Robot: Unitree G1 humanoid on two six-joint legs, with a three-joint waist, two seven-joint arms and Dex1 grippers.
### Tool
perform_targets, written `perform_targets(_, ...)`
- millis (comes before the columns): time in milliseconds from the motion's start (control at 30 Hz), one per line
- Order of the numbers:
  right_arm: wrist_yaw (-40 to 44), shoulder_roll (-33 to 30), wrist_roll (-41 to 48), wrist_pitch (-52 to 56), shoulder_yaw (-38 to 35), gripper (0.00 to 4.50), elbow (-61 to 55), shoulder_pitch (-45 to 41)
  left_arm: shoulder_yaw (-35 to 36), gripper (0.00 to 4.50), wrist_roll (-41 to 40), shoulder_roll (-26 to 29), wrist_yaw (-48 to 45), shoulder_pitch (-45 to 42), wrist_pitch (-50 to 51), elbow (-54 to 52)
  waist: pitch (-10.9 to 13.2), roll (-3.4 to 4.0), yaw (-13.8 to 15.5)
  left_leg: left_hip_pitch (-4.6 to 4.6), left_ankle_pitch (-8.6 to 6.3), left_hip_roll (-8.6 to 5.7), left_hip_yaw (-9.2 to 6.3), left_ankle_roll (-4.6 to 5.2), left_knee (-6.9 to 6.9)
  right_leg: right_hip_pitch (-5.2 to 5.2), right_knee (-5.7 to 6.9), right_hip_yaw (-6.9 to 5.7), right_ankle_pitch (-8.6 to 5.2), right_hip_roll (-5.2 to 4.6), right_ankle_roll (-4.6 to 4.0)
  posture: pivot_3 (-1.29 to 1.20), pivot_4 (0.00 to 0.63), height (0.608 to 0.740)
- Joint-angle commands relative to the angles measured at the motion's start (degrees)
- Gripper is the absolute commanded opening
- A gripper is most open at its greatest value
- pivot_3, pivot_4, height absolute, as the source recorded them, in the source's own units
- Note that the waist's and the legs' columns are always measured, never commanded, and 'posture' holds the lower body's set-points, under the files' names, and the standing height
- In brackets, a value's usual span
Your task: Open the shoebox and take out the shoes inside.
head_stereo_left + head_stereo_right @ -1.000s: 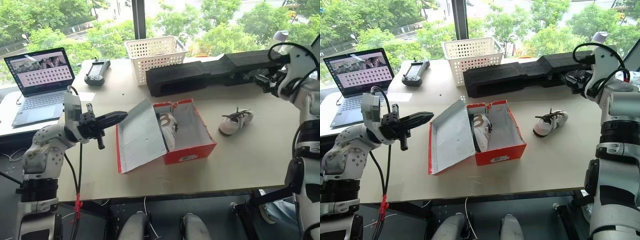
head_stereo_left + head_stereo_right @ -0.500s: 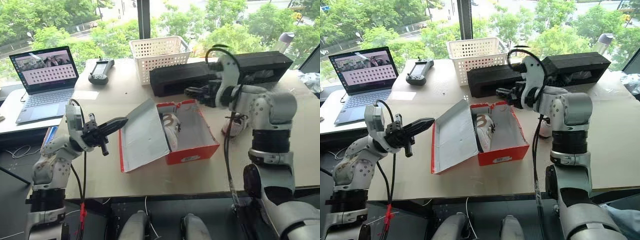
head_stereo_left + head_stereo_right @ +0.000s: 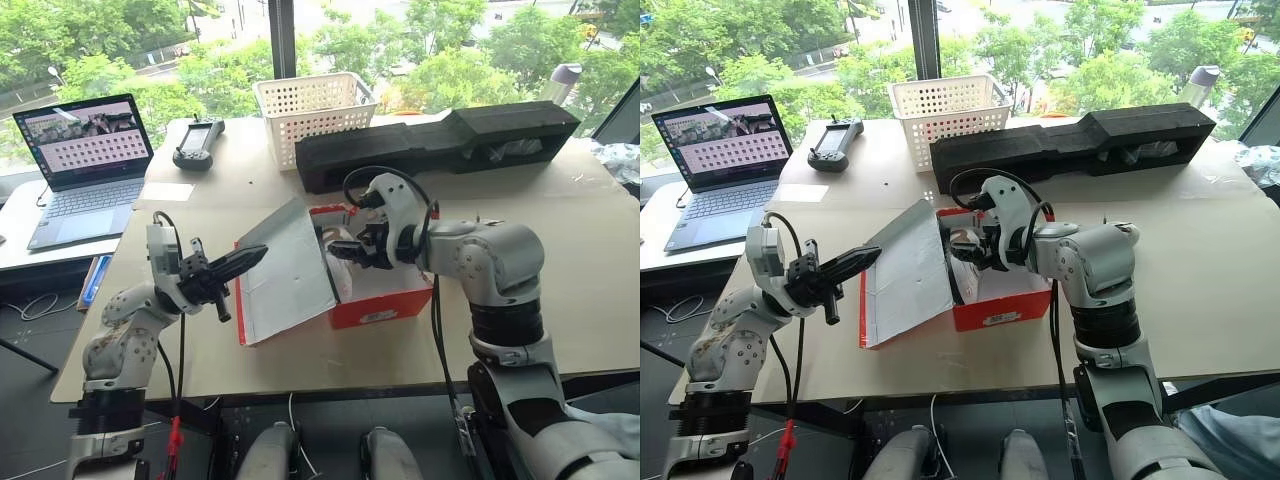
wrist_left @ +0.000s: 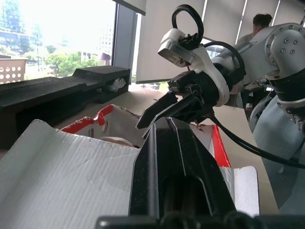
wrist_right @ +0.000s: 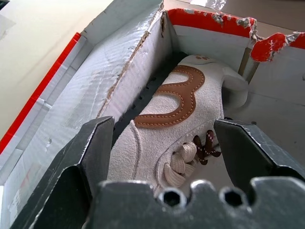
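The shoebox (image 3: 385, 290) lies open mid-surface, its lid (image 3: 285, 270) leaning away from the right pincer (image 5: 167, 143). That pincer, spread wide, hangs over the shoe (image 5: 176, 124) lying lengthwise inside along the lid-side wall. The left pincer (image 3: 240, 262), pressed together, points at the lid.

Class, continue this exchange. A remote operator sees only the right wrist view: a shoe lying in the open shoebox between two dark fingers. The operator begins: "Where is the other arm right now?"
Observer: The left pincer is shut, its tip close to the outer side of the shoebox lid. I cannot tell whether it touches.
Operator: How does that lid stand?
Observer: It leans outward, open, toward the robot's left.
Operator: What lies beyond the box on the table?
Observer: A long black foam block, with a white basket behind it and an open laptop far to the left.
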Motion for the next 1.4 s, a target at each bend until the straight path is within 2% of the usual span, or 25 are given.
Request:
perform_targets(33,1.4,2.5,1.3,-1.0,-2.7,3.95,6.5,-2.7,-0.4,0.0,0.3,0.0,-0.1,-1.2,-1.3,-0.2,0.0,0.0,-0.1,0.0,0.0,0.0,0.01,0.0,0.0,-0.01,0.0,0.0,0.0,0.01,0.0,0.0,0.15,0.731)
perform_targets(433,4.6,6.0,1.3,-5.7,-11.4,3.95,34.0,-11.3,-1.6,0.0,1.4,0.2,-0.3,-2.7,-1.7,1.4,0.0,0.0,-0.8,0.08,0.0,0.06,0.02,-0.01,-0.01,0.03,0.02,0.05,0.03,0.16,-0.05,0.0,0.15,0.731)
perform_targets(633,6.2,7.0,2.8,-7.7,-15.0,3.95,40.5,-12.3,-1.5,0.0,1.9,0.4,-0.5,-3.0,-1.8,1.8,0.0,0.0,-1.4,0.09,0.0,0.05,0.02,0.0,-0.01,0.06,0.02,0.06,0.03,0.16,-0.05,0.0,0.15,0.731)
perform_targets(800,6.4,7.8,3.0,-9.8,-16.3,2.58,41.6,-11.7,-1.4,0.0,2.3,0.6,-0.4,-3.3,-1.6,1.9,0.0,0.0,-1.7,0.1,0.0,0.08,0.02,-0.01,-0.01,0.04,0.04,0.08,0.04,0.18,-0.05,0.0,0.15,0.731)
perform_targets(1033,6.2,8.3,3.1,-10.7,-16.8,0.14,41.4,-11.8,-1.3,0.0,2.7,1.0,-0.3,-3.7,-1.4,2.2,0.0,0.0,-1.7,0.09,0.0,0.07,0.02,-0.01,-0.01,0.02,0.03,0.09,0.04,0.18,-0.05,0.0,0.15,0.731)
perform_targets(1400,5.9,5.8,4.6,-10.4,-18.8,0.06,35.4,-13.2,-1.5,0.0,3.2,1.4,-0.3,-3.7,-1.5,2.5,0.0,0.0,-1.5,0.06,0.0,0.07,0.02,-0.01,-0.02,-0.01,0.02,0.09,0.04,0.17,-0.05,0.0,0.15,0.731)
